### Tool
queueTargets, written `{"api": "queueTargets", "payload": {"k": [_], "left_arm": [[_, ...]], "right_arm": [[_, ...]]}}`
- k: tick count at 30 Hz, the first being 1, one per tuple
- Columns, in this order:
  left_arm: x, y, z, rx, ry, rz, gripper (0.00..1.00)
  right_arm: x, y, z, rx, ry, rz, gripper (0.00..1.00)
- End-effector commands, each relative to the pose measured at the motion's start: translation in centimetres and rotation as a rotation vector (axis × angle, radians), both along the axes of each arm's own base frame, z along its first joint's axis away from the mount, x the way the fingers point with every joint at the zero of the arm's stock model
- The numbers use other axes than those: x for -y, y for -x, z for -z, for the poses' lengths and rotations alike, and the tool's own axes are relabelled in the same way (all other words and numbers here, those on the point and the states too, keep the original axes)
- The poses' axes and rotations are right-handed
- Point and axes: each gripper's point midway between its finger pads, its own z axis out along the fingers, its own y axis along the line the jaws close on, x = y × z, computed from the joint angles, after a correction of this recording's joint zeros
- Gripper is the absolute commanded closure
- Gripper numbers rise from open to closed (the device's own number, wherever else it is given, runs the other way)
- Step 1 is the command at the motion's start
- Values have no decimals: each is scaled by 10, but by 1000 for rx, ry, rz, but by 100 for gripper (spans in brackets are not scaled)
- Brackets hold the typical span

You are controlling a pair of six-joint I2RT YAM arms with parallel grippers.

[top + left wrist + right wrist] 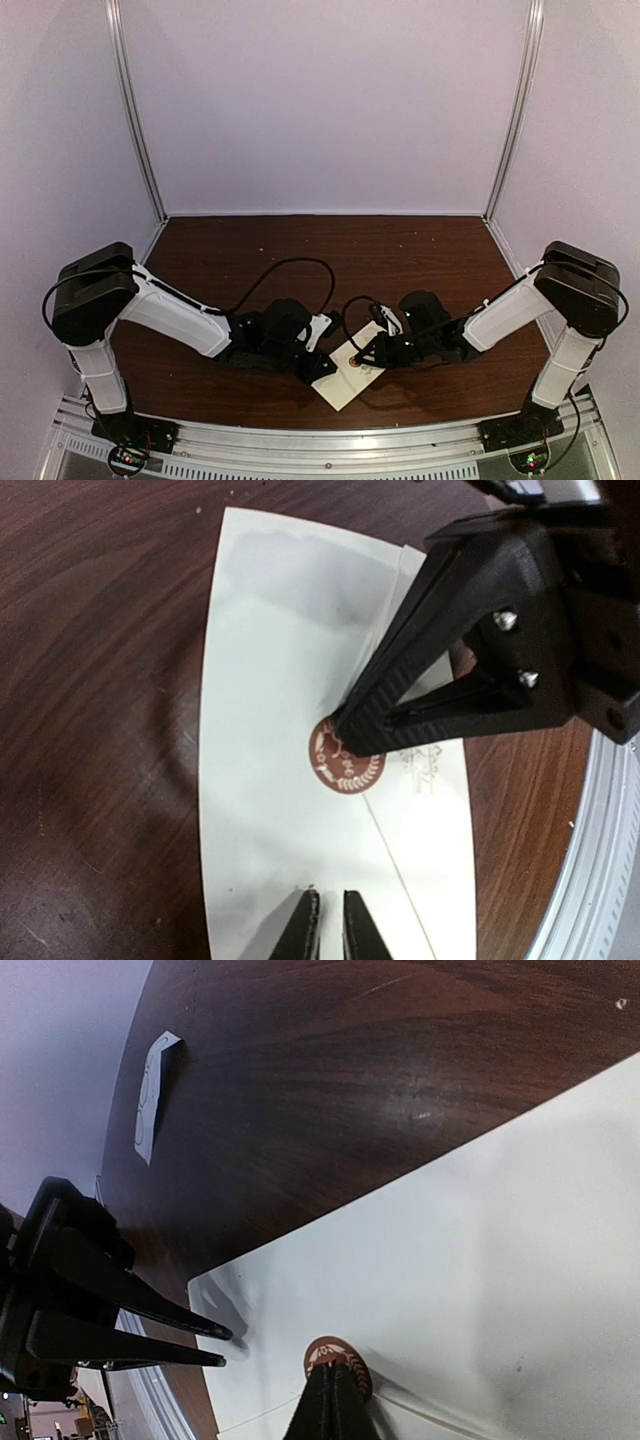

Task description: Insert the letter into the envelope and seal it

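Envelope [342, 388] of cream, pale-beige paper lies flat on the dark brown wooden table [220, 260], low in the middle of the top view. Its long axis slants from lower left to upper right between the two arms. At its left end, the left gripper [325, 935] has its fingers drawn all but together with a slim gap, clasping nothing visible. Its tips are over the paper at the bottom edge of the left wrist view. Further right, near the envelope's middle, a round brown seal sticker [340, 760] sits at the flap's point. The right gripper [352, 732], clenched tight, has its tip touching that sticker. Sealing likely turns on this contact: the right arm is nearer the seal, and the left seems only to steady the paper.
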Motion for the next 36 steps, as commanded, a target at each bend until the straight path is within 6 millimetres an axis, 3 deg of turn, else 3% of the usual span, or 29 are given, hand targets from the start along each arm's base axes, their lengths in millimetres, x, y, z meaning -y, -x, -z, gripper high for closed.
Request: {"api": "queueTargets", "payload": {"k": [1, 10, 36], "left_arm": [[-5, 1, 16, -30, -24, -8, 91], [-20, -8, 29, -50, -71, -79, 94], [-18, -12, 23, -31, -62, -84, 94]], "right_arm": [[11, -1, 12, -13, 65, 47, 100], [22, 4, 19, -21, 100, 63, 100], [45, 8, 31, -19, 208, 88, 100]]}}
